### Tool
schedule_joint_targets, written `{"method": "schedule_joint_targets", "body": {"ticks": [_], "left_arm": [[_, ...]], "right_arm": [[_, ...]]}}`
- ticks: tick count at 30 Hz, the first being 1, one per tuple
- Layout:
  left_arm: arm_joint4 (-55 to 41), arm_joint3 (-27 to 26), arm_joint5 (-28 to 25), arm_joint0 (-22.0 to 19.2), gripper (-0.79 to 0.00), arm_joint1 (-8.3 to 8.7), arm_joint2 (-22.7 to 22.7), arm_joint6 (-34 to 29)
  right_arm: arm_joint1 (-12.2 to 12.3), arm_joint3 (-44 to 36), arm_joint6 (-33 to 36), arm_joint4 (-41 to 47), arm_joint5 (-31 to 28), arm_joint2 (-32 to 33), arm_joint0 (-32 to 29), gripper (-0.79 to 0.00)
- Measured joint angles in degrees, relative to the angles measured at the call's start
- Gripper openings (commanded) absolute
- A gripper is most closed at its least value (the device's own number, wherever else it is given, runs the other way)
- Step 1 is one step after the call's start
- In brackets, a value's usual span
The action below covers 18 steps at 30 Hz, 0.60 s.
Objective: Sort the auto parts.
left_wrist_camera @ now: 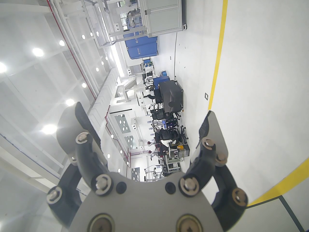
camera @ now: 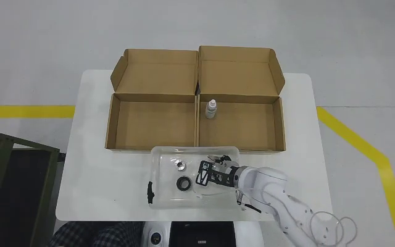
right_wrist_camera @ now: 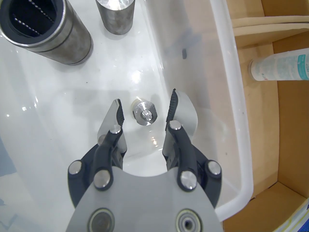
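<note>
My right gripper [right_wrist_camera: 144, 108] [camera: 203, 173] hangs open inside the clear plastic bin [right_wrist_camera: 231, 78] [camera: 158, 185], its fingers on either side of a small silver hex fitting [right_wrist_camera: 144, 115] that stands on the bin floor, not touching it. Farther in the bin stand a large ribbed steel bearing sleeve [right_wrist_camera: 45, 22] [camera: 183, 183] and a smaller steel bushing [right_wrist_camera: 115, 3] [camera: 179, 165]. My left gripper [left_wrist_camera: 144, 119] is open, pointing away from the table with nothing between its fingers.
Two open cardboard boxes [camera: 154, 123] [camera: 241, 123] stand behind the bin; the right one holds a small white bottle [camera: 211, 109] [right_wrist_camera: 280, 67]. A black part [camera: 149, 192] sits on the bin's left rim. The white table [camera: 86, 173] has room on both sides.
</note>
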Motion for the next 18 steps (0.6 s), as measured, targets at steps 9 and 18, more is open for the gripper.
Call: {"method": "schedule_joint_targets", "body": {"ticks": [9,18], "left_arm": [[0.0,0.0,0.0,0.0,0.000,0.00,0.0,0.0],[0.0,0.0,0.0,0.0,0.000,0.00,0.0,0.0]], "right_arm": [[-0.2,0.4,0.8,-0.1,-0.1,-0.7,0.5,-0.785],[-0.2,-1.6,-0.1,1.1,-1.4,-0.9,0.2,-0.785]]}}
